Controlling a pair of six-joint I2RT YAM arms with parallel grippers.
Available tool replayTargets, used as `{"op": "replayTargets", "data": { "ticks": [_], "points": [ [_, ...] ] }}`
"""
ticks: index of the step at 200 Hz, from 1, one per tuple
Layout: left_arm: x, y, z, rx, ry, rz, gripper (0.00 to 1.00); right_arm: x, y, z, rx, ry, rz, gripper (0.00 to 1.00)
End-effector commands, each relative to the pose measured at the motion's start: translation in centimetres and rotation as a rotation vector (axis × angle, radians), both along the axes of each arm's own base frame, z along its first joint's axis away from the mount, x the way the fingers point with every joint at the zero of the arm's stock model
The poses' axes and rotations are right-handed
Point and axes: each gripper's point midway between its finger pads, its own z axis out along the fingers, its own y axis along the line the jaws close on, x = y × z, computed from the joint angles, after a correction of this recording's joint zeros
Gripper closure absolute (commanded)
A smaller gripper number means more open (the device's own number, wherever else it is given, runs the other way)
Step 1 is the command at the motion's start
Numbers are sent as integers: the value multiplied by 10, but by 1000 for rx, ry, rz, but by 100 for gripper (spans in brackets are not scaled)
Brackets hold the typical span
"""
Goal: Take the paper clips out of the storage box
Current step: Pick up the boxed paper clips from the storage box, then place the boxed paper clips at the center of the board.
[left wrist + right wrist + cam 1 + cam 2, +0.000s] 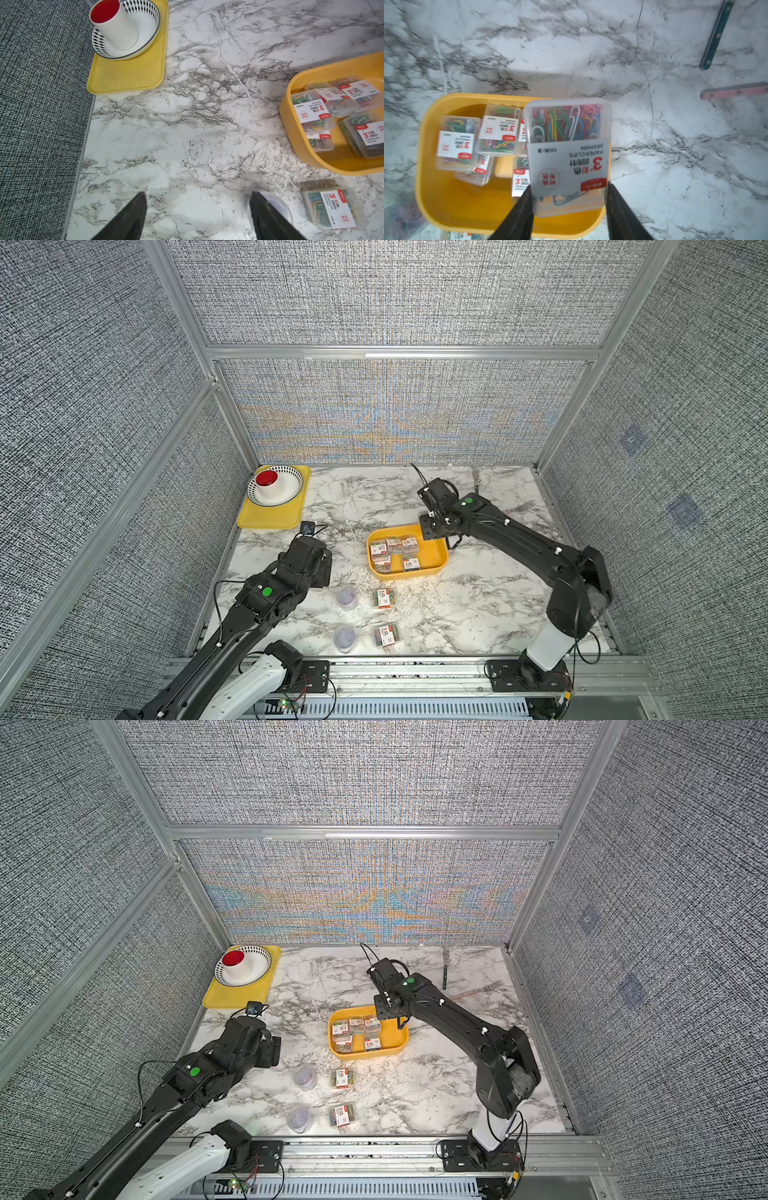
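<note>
Table [478, 605]: white marble pattern; 12 o'clock taken as the back wall.
Storage box [432, 556]: deep yellow-orange tub, upright and open-topped, at the table's centre.
Packs in the box [394, 546]: five clear rectangular packs of multicoloured paper clips with white-and-red labels; crowded toward the 9 o'clock wall, one partly under another; box floor bare toward 4 o'clock.
Held pack [566, 158]: a sixth rectangular pack, over the box's 1 o'clock corner and in front of its rim in the right wrist view; label toward that camera, clips showing through the clear end.
Right pincer [569, 189]: clamped on the held pack, one finger on each side near one end.
Left pincer [198, 195]: spread wide, nothing between the fingers; over bare table at 9 o'clock of the box, one finger hiding part of a round tub in the left wrist view.
Round tubs [347, 596]: two, purplish, on the table at 7 o'clock of the box, one nearer 6 o'clock than the other; contents blurred.
Loose packs [383, 598]: two rectangular packs on the table at 6 o'clock of the box, each just at 3 o'clock of a round tub, apart from it.
Tray [270, 516]: flat, yellow, in the table's 10 o'clock corner.
Bowl [291, 488]: white with black diamonds, on the tray's 12 o'clock half.
Cup [267, 479]: white, red inside, standing in the bowl.
</note>
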Motion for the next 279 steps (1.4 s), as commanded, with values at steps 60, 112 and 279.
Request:
{"op": "replayTargets", "data": {
  "ticks": [60, 112, 279],
  "points": [
    [2, 0, 4, -9, -22, 3, 19, -75, 17, 63, 50, -192, 506, 62],
    [2, 0, 5, -10, -25, 3, 19, -140, 28, 58, 19, -367, 905, 62],
    [3, -3, 1, -8, -10, -9, 19, -166, 38, -105, -311, -110, 1203, 65]
  ]
}}
